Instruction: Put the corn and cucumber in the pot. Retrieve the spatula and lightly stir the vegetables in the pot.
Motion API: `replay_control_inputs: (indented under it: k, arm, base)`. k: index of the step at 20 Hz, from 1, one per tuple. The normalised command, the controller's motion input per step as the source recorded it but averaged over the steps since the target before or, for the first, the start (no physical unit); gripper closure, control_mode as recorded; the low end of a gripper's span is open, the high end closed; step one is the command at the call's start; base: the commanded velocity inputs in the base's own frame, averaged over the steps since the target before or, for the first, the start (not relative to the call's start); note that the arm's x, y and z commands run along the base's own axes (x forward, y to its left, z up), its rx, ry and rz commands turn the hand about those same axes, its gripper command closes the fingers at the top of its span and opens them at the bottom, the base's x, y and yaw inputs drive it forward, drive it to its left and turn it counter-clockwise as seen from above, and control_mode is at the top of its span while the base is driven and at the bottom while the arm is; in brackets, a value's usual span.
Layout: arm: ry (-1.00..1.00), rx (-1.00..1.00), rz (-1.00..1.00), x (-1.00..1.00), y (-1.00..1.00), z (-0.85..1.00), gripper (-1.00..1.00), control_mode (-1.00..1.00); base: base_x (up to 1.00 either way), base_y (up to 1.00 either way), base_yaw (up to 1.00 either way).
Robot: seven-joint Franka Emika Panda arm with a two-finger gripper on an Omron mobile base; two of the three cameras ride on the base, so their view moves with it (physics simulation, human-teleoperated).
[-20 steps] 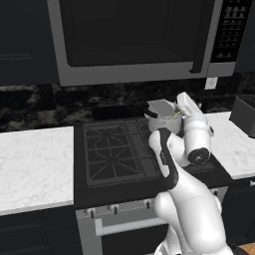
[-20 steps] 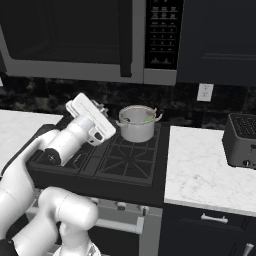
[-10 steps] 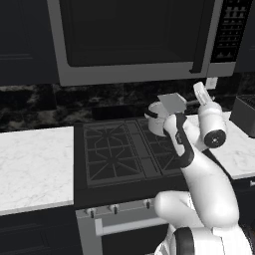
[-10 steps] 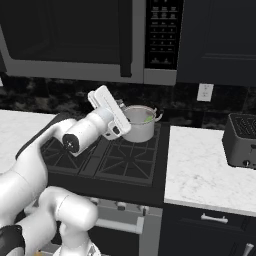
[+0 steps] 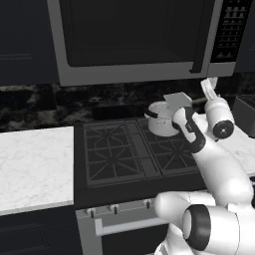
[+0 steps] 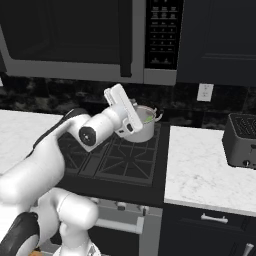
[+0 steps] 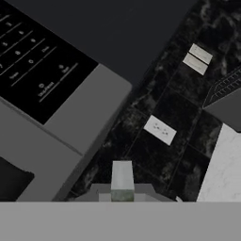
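Presently, findings as follows.
Tool (image 6: pixel 131 106): raised beside the pot, aimed up at the backsplash; fingers hidden behind the white hand, so whether apart or together cannot be told.
Spatula (image 5: pixel 178 100): grey blade above the pot rim, probably lifted for stirring; grip unconfirmed.
Pot (image 6: pixel 145 124): on rear stove (image 6: pixel 120 160) burner, green showing inside, presumably the vegetables.
Writing: microwave (image 6: pixel 100 40) keypad marks partly readable in the hand view; no brands.
Counter (image 6: pixel 210 170): toaster (image 6: pixel 242 140) well apart.

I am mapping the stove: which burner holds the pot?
The rear right burner: it alone has the pot standing on it.
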Motion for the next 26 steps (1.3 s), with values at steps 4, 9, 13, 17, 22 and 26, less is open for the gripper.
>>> replay_control_inputs:
  k: [4,9,13,17,22,26]
  arm:
    - [0.00,0.00,0.00,0.37,-0.15,-0.43,1.00,-1.00]
    - [-0.02,0.00,-0.01,0.37,-0.01,-0.29,1.00,-1.00]
    - [-0.06,-0.01,-0.03,0.38,0.00,-0.19,1.00,-1.00]
    - [-0.04,-0.02,-0.05,0.40,0.00,-0.18,1.00,-1.00]
    - [-0.03,-0.04,-0.06,0.37,0.00,-0.12,1.00,-1.00]
    - [-0.01,-0.07,-0.07,0.33,0.00,-0.11,1.00,-1.00]
  base:
    - [0.00,0.00,0.00]
    - [0.00,0.00,0.00]
    - [0.00,0.00,0.00]
    - [0.00,0.00,0.00]
    - [0.00,0.00,0.00]
    - [0.00,0.00,0.00]
